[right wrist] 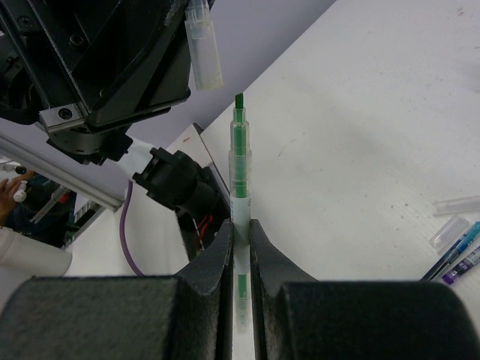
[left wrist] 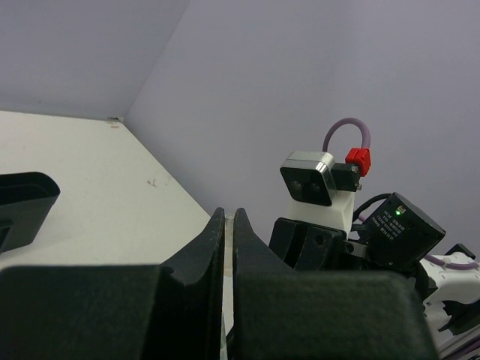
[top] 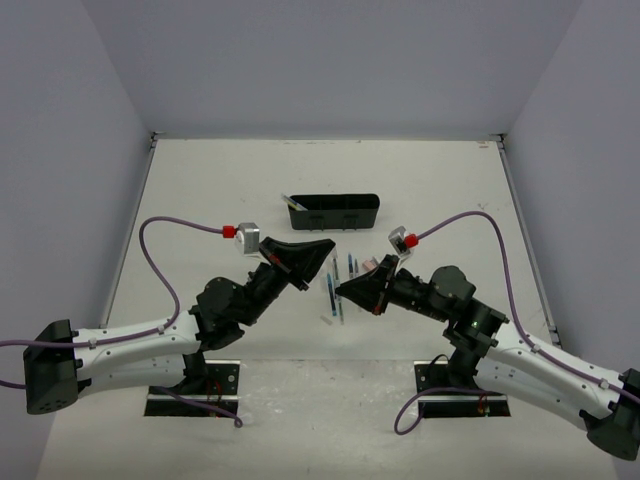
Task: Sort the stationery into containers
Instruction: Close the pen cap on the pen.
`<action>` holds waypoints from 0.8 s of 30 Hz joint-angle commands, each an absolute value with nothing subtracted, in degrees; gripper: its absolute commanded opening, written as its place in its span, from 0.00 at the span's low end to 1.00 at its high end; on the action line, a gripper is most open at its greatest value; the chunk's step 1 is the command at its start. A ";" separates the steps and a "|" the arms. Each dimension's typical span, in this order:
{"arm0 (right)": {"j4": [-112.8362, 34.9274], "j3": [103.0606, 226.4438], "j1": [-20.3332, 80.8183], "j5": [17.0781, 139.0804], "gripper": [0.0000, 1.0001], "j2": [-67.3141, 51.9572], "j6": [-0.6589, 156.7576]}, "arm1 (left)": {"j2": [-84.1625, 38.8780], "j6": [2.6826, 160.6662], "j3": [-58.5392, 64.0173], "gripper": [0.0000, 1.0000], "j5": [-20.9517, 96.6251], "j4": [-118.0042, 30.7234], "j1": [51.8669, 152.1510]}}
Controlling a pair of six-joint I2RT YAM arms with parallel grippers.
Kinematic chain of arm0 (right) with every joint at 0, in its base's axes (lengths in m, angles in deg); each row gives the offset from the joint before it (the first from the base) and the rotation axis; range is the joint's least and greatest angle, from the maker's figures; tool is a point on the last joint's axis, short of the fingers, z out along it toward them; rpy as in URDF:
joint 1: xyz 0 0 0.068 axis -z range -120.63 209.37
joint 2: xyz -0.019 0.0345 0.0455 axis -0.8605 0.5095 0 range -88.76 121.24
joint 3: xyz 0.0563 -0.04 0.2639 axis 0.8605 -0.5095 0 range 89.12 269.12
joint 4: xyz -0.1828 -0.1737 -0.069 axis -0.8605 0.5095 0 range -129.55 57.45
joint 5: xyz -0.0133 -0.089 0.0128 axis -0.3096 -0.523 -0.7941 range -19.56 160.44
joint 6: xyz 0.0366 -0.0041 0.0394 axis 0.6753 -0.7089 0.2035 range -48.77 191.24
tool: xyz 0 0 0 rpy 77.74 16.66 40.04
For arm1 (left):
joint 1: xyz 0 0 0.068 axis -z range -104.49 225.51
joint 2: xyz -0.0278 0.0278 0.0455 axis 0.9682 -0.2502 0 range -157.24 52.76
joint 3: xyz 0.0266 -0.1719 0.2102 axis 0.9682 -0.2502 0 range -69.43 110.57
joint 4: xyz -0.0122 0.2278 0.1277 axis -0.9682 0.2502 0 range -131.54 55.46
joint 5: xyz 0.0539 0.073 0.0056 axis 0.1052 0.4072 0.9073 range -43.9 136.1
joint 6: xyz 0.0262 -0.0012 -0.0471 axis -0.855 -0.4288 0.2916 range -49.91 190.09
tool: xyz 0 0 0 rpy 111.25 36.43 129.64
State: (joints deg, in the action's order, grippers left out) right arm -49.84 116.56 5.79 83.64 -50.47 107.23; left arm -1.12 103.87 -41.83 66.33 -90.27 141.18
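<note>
White table (top: 200, 180); pale lilac walls (top: 320, 60) around.

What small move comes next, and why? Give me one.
Probably shift the left gripper so its clear cap lines up over the tip of the green pen. The right gripper clamps that pen with its bare tip pointing toward the cap, which sits slightly off to one side, apart from it.
</note>
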 commanded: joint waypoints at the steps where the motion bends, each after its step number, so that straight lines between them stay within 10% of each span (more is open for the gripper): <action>1: -51.00 118.85 5.65 84.30 0.00 -51.47 106.02 | -1.03 102.09 -39.77 0.00 68.05 -92.03 141.25; 24: -48.87 121.31 5.67 82.10 0.00 -51.41 104.14 | -2.37 102.88 -40.66 0.00 66.26 -92.60 141.25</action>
State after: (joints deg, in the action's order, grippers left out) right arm -49.04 117.39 5.79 83.43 -51.29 106.33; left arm -2.62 103.90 -41.79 66.84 -90.41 141.18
